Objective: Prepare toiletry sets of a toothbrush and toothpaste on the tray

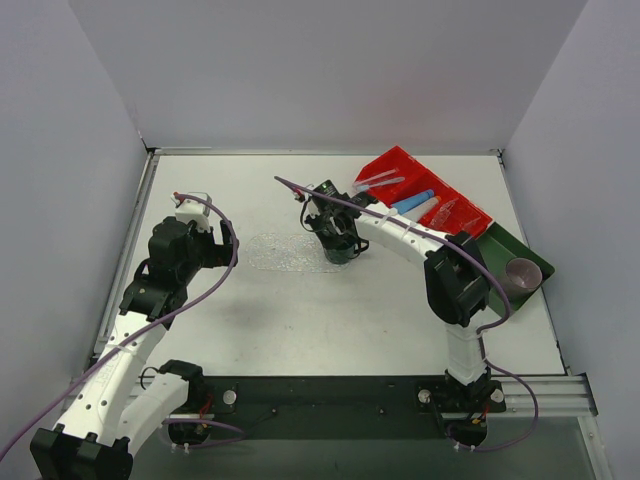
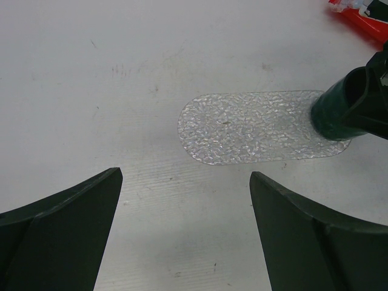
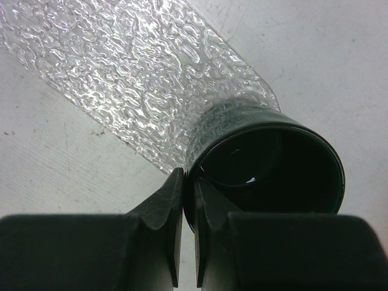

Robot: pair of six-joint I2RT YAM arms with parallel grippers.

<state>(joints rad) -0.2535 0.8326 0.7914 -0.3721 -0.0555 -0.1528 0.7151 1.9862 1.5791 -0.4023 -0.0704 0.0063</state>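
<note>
The clear glittery oval tray (image 1: 285, 252) lies mid-table; it also shows in the left wrist view (image 2: 254, 127) and the right wrist view (image 3: 133, 66). My right gripper (image 1: 340, 243) (image 3: 188, 182) is shut on the rim of the dark green mug (image 3: 267, 163), which stands on the tray's right end (image 2: 330, 115). A blue tube (image 1: 412, 203), a white tube (image 1: 424, 212) and wrapped toothbrushes (image 1: 378, 183) lie in the red bin (image 1: 400, 168). My left gripper (image 1: 222, 238) (image 2: 185, 182) is open and empty, left of the tray.
A dark green rectangular tray (image 1: 500, 245) at the right edge holds a mauve cup (image 1: 523, 272). White walls enclose the table on three sides.
</note>
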